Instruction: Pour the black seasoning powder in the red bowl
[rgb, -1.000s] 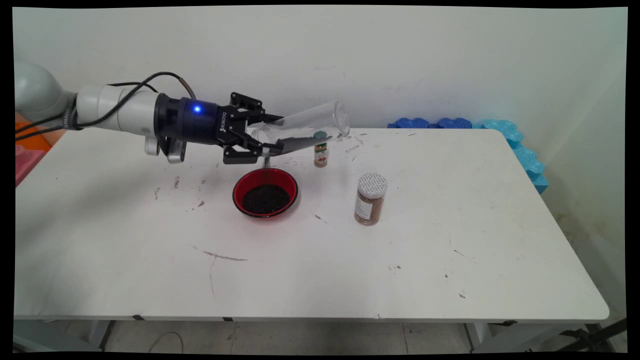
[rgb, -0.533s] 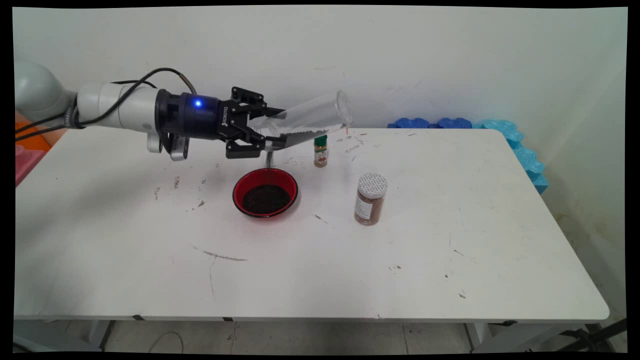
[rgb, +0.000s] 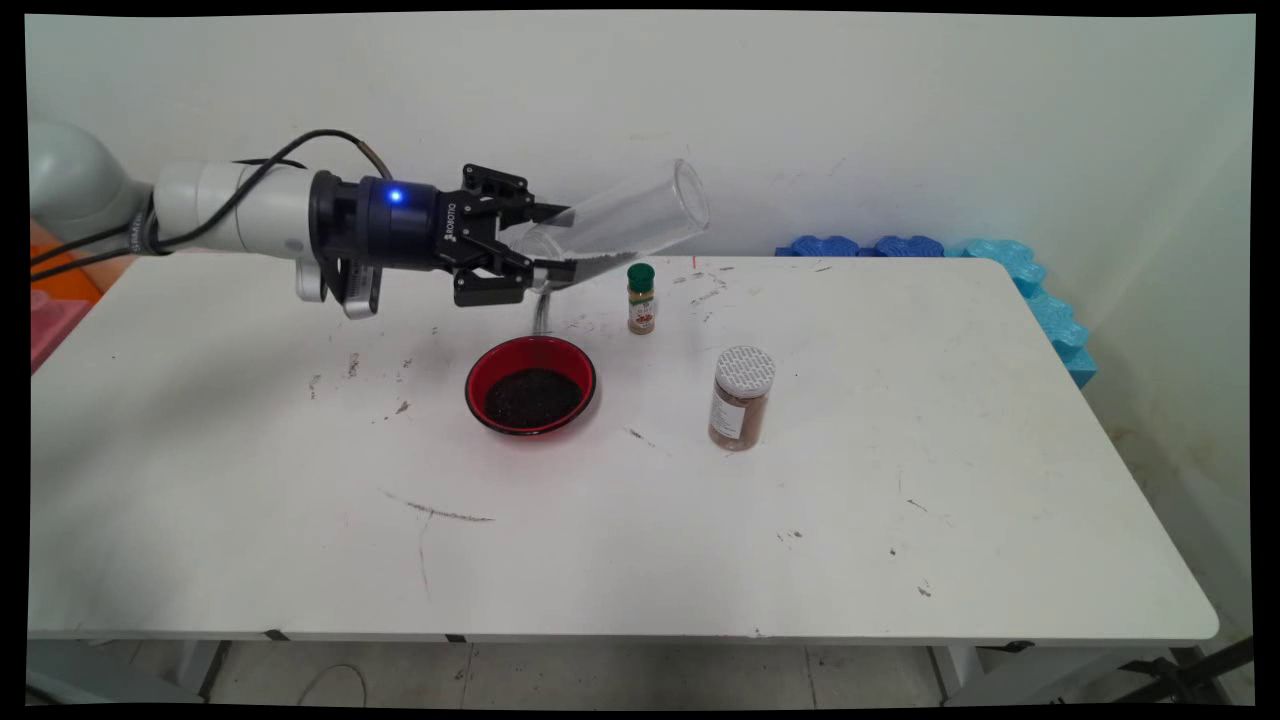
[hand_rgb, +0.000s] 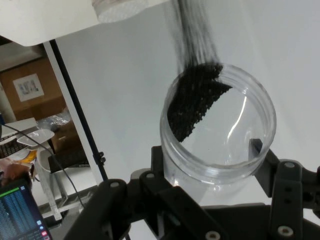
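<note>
**Jar tipped over the red bowl, dark grains running out**

From my seat, starting nearest the camera: bare white tabletop (rgb: 620, 540) with scuffs, nothing on it up front. Take the red bowl (rgb: 531, 385) as my landmark. It sits mid-table and holds a bed of dark granules across its bottom. Right of the bowl and a touch nearer me stands the brown jar (rgb: 741, 397), white perforated lid on, brown powder inside, upright. Behind the bowl and to its right, the small spice bottle (rgb: 640, 298) with the green cap, upright as well.

Now above the bowl's far rim: the gripper (rgb: 545, 248) comes in level from the left, fingers (rgb: 577, 271) clamped on the mouth end of the clear jar (rgb: 620, 222). Against a second ago, the jar's closed base has risen higher, so the tilt is steeper, and the spice bottle's cap now shows clear below it. A thin dark stream (rgb: 540, 315) falls from the mouth toward the bowl.

In the hand view the clear jar (hand_rgb: 218, 125) holds a shrinking wedge of black grains (hand_rgb: 192, 102) sliding to the rim. I judge it mostly emptied.

Behind everything, blue foam (rgb: 1000, 265) against the wall.
</note>
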